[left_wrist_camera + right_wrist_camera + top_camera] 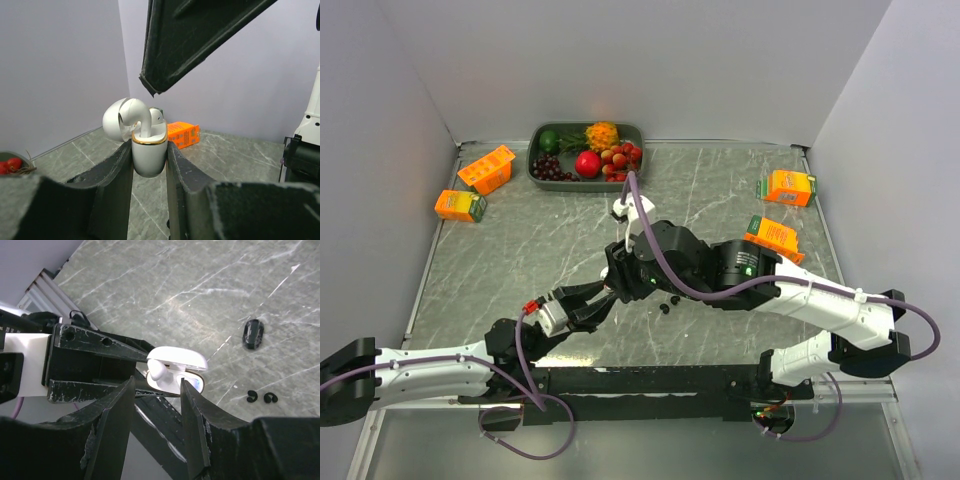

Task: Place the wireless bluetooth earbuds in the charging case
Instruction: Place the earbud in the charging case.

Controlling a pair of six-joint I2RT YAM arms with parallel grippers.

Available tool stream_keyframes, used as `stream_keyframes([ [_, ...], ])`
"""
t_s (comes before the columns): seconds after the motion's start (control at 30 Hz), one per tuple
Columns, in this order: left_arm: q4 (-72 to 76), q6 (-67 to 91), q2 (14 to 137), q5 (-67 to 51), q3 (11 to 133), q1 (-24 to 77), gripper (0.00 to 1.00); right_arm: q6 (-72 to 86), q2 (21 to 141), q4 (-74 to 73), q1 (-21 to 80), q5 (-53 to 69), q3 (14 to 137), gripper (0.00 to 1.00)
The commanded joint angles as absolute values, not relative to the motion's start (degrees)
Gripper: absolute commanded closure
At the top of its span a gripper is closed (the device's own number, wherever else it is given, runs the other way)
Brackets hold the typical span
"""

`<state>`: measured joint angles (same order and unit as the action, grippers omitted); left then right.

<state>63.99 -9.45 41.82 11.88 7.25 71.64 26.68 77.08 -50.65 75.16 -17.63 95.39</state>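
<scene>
charging case (pixel 148 159), lid open, sits clamped in my left hand (pixel 149 151), white earbud (pixel 141 117) standing in it; my right hand (pixel 158 385) hovers above, spread apart, empty.

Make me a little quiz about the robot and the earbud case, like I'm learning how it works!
1. True or false: the left hand is gripping the white charging case.
2. How many orange cartons are on the table? A: two. B: four. C: six.
3. In one word, what colour is the earbud sitting in the open case?
Key: 1 true; 2 B; 3 white.
</scene>
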Motion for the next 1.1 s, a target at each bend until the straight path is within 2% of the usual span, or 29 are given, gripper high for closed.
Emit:
stream_keyframes([
  [0.0, 65.13, -10.46, 41.14, 12.13, 9.32, 71.46, 0.99, 27.68, 78.75, -51.24, 74.53, -15.21, 98.09, 0.51],
  [0.6, 63.28, -10.99, 39.73, 12.04, 9.40, 71.46, 0.99, 27.86, 81.12, -51.24, 72.25, -13.89, 99.67, 0.53],
  [1.07, 63.02, -11.60, 39.99, 12.83, 9.93, 71.46, 0.99, 28.56, 82.18, -51.50, 71.19, -11.43, 99.05, 0.69],
])
